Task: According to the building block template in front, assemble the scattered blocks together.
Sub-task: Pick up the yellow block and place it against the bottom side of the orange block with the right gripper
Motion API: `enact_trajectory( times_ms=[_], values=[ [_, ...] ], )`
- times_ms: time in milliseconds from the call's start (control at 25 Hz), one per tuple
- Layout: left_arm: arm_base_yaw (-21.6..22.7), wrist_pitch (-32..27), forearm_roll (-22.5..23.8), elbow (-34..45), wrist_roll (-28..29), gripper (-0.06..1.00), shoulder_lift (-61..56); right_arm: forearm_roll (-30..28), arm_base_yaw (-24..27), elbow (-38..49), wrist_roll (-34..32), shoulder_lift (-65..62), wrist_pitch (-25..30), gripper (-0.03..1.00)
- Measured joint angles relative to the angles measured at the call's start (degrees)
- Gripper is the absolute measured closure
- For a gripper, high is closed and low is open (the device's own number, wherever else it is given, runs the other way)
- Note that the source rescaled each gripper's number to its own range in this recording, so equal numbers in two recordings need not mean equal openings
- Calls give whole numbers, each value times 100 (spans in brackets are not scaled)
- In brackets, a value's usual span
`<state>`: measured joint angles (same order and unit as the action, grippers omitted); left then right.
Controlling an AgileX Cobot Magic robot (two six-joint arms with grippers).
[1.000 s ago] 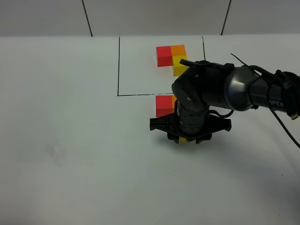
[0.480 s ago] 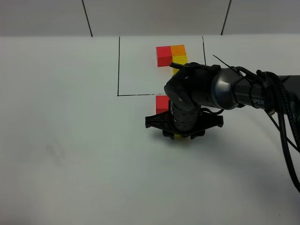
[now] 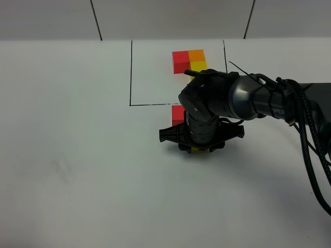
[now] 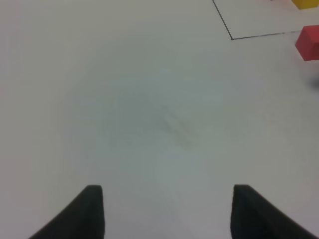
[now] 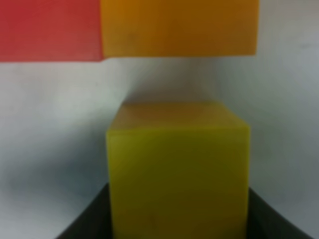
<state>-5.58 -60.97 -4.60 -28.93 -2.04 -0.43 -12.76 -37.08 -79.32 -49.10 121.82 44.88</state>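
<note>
The building block template point(image 3: 190, 61), red, orange and yellow cubes in an L, sits inside thin black lines at the back. Below the frame, the scattered red cube point(image 3: 178, 114) shows beside my right arm, which hides the orange cube in the exterior view. In the right wrist view the red cube point(image 5: 50, 30) and the orange cube point(image 5: 179, 27) stand joined. The yellow cube point(image 5: 178, 169) sits between the dark fingers of my right gripper point(image 5: 178, 211), a small gap short of the orange cube. A sliver of the yellow cube point(image 3: 195, 150) shows under the right gripper point(image 3: 199, 146). My left gripper point(image 4: 172, 214) is open and empty over bare table.
The white table point(image 3: 77, 170) spreads around the blocks. The drawn black frame point(image 3: 131, 72) lies just behind the scattered cubes. The right arm's cables point(image 3: 310, 155) hang at the right. The left wrist view catches the frame's corner point(image 4: 232, 38) and the scattered red cube point(image 4: 309, 43).
My right gripper has moved left and slightly back with the yellow cube, nearer the red and orange pair. It now covers more of the red cube in the exterior view.
</note>
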Motion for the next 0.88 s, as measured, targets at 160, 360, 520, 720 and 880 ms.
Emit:
enact_trajectory(
  times_ms=[160, 360, 520, 720, 880],
  values=[
    [0, 0, 0, 0, 0, 72, 0, -37, 7, 0, 10, 5, -32, 72],
    [0, 0, 0, 0, 0, 72, 0, -100, 16, 0, 17, 22, -81, 72],
    [0, 0, 0, 0, 0, 72, 0, -111, 55, 0, 12, 32, -143, 72],
    [0, 0, 0, 0, 0, 72, 0, -246, 55, 0, -37, 43, -187, 72],
    [0, 0, 0, 0, 0, 72, 0, -273, 55, 0, -51, 43, -203, 72]
  ],
)
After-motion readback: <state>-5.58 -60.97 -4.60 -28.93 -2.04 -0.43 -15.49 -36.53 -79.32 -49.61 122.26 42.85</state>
